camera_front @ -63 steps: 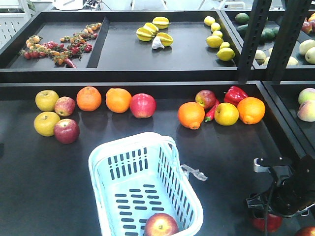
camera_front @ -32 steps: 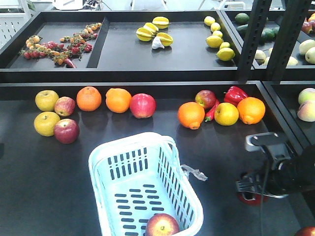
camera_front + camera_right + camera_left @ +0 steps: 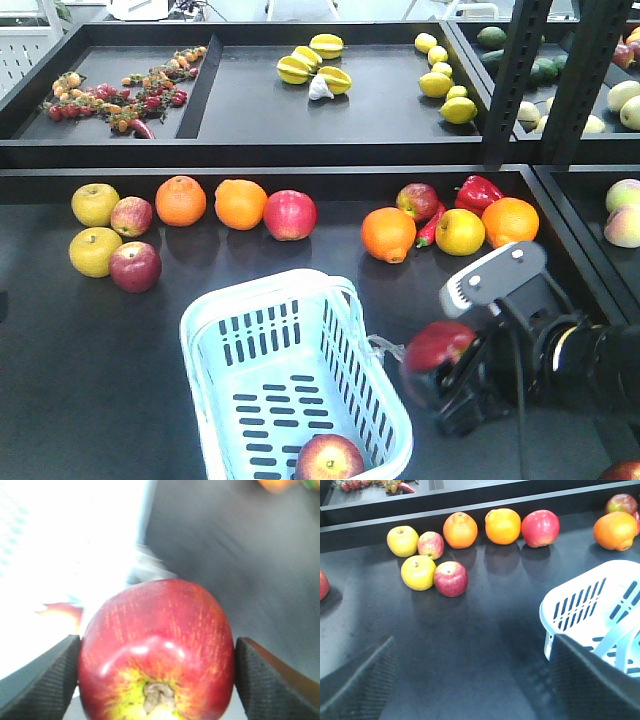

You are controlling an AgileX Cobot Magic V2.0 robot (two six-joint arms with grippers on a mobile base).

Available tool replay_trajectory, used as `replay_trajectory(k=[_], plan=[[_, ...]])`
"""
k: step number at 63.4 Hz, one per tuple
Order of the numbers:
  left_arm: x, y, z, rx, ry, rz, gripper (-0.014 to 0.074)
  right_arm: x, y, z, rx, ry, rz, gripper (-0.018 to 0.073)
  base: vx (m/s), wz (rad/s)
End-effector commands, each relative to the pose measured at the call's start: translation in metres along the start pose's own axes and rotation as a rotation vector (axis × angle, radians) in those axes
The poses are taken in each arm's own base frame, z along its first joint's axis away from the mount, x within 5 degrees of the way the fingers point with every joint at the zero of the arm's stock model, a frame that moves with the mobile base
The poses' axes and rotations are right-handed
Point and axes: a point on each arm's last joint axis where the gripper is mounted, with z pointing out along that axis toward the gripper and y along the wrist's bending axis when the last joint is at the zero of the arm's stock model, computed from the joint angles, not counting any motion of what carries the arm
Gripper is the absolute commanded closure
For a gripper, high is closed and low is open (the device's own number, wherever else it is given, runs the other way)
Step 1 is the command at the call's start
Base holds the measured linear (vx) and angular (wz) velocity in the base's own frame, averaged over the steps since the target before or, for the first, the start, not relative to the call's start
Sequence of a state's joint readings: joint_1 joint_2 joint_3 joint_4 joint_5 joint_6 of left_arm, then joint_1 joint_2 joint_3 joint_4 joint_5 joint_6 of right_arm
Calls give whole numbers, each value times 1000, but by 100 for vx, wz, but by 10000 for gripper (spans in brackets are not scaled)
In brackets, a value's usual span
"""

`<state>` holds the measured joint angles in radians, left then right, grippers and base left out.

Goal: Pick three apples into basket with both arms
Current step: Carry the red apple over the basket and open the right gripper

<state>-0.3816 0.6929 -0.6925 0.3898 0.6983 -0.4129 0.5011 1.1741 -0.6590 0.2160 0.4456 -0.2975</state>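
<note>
The right gripper (image 3: pixel 157 650) squeezes a dark red apple (image 3: pixel 437 345) between its two black fingers (image 3: pixel 45 685), one on each side. The basket (image 3: pixel 300 292) lies just to the left of those fingers and a bit lower (another apple (image 3: pixel 327 458) sits inside it). I think the held apple must go left. The left gripper (image 3: pixel 475 680) is spread wide, holding nothing.

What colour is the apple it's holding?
Red apple, yellowish at one end; best in right wrist view.
</note>
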Motion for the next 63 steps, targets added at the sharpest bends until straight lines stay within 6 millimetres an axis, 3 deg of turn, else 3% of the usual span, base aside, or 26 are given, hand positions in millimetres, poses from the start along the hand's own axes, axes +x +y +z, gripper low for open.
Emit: replay_trajectory(k=[1, 11, 21, 35, 48, 63], plan=[[-11, 0, -5, 12, -79, -1, 11, -15, 16, -10, -32, -113, -85, 237, 0, 0], [-11, 0, -5, 12, -79, -1, 11, -22, 39, 0, -84, -177, -153, 237, 0, 0], [-11, 0, -5, 12, -79, -1, 11, -27, 49, 20, -89, -218, -176, 225, 0, 0], [-11, 0, -5, 12, -79, -1, 11, -20, 50, 50, -84, -140, -168, 95, 0, 0], [-11, 0, -5, 12, -79, -1, 11, -19, 50, 53, -85, -129, -164, -85, 0, 0], [-11, 0, -5, 12, -79, -1, 11, -19, 50, 53, -85, -129, -164, -110, 0, 0]])
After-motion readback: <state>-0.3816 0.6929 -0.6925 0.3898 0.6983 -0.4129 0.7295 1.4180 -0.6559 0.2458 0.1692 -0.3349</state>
